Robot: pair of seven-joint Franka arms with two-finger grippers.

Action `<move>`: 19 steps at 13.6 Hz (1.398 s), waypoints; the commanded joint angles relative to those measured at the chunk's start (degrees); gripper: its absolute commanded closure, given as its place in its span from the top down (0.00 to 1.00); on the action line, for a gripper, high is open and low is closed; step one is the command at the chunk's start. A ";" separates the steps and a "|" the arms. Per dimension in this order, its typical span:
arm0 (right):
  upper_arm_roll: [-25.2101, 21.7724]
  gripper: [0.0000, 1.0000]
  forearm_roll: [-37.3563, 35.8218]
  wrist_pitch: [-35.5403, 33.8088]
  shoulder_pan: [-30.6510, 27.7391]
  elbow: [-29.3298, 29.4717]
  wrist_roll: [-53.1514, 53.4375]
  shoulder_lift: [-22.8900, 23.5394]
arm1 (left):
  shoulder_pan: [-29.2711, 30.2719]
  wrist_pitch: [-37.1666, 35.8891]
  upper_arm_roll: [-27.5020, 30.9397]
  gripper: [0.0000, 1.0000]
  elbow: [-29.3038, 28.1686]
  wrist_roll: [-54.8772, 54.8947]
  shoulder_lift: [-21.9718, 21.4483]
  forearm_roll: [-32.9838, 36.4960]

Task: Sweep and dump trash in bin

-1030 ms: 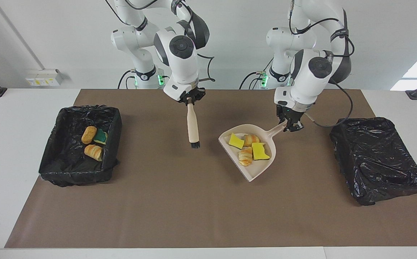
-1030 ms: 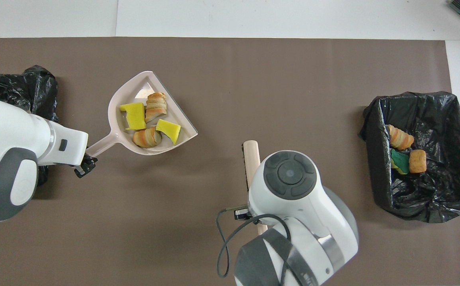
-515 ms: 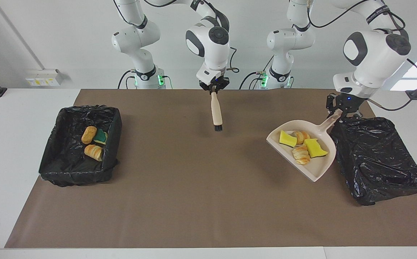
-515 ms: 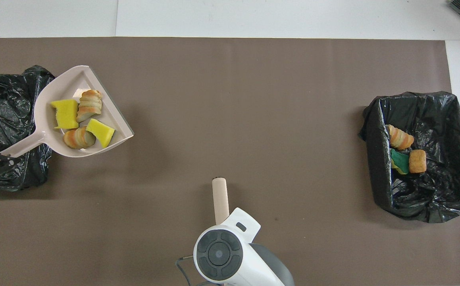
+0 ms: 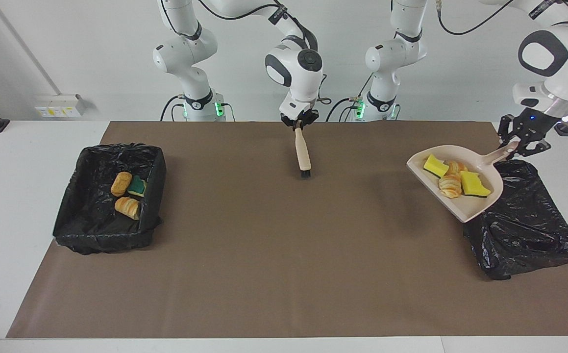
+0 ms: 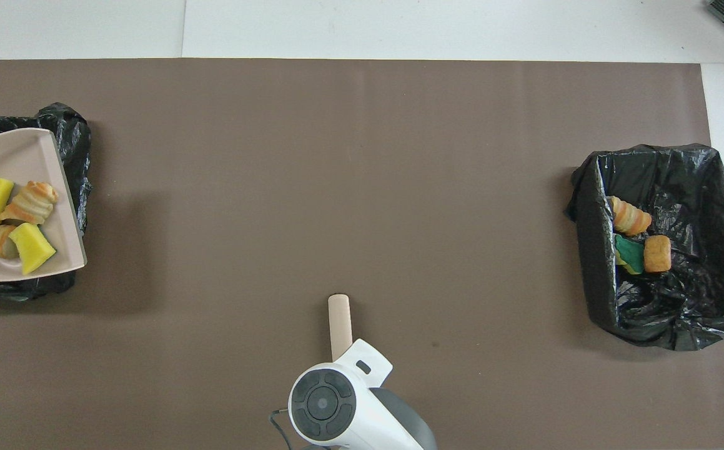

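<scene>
Dustpan [image 5: 460,203] is gripped by its handle in the left gripper [image 5: 518,145], raised over the bin [image 5: 524,230] at the left arm's end; four trash pieces [image 5: 453,179] are carried in it. Brush [image 5: 303,153] is clamped in the right gripper [image 5: 299,125], hung bristles-down over the mat [image 5: 264,255]. Three pieces [image 5: 128,193] are seen in the other bin [image 5: 92,230].

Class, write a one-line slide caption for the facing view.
Left hand holds loaded dustpan over lined bin; right hand dangles brush.
</scene>
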 commanded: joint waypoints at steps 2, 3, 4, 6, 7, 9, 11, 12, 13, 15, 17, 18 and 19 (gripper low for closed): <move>0.04 0.10 0.88 1.71 0.56 0.68 2.72 1.01 | 4.17 -0.84 -0.70 0.00 10.12 4.95 8.14 5.72; 0.04 0.32 0.88 1.01 0.56 1.47 2.81 1.36 | 4.79 -0.40 -0.70 0.00 10.47 6.27 8.76 7.39; 0.04 0.47 0.88 -1.09 0.56 2.95 2.90 1.80 | 5.06 0.48 -0.70 0.00 11.34 6.63 9.03 8.80; -0.05 1.00 -0.08 -4.35 0.04 5.77 2.46 1.89 | 5.06 3.80 -0.70 0.00 11.35 6.28 9.12 15.10; -0.14 1.00 -0.08 -5.40 -0.57 7.00 2.28 1.63 | 4.71 6.43 -0.70 0.00 10.74 6.02 9.12 18.71; -0.14 1.00 -0.08 -9.96 -3.46 10.07 1.06 0.23 | 4.53 8.83 -0.70 0.00 10.82 5.58 9.47 20.67; -0.23 1.00 -0.17 -15.93 -7.41 13.67 -5.15 -0.74 | 2.00 10.41 -0.70 0.00 10.65 2.44 10.00 26.53; -0.49 1.00 -0.43 -18.22 -9.09 15.00 -7.45 -1.35 | 0.76 10.42 -0.70 0.00 10.65 -1.07 10.00 30.83; -0.58 1.00 -0.70 -20.25 -11.19 16.23 -10.34 -2.32 | -0.55 10.33 -0.70 0.00 10.30 -5.19 9.91 34.70; -0.67 1.00 -2.62 -24.46 -14.63 19.56 -15.89 -2.76 | -4.77 8.93 -0.70 0.00 10.21 -10.57 9.65 40.87; -0.67 1.00 -5.61 -27.29 -17.70 22.82 -20.98 -2.94 | -6.54 7.78 -0.70 0.00 10.30 -12.69 9.38 45.26; -0.75 1.00 -5.62 -27.91 -19.98 23.79 -23.97 -3.55 | -7.33 7.87 -0.70 0.00 10.39 -13.40 9.38 49.38; -0.67 1.00 -5.71 -28.09 -23.05 24.58 -27.91 -3.91 | -7.86 7.69 -0.70 0.00 10.56 -13.41 9.29 51.07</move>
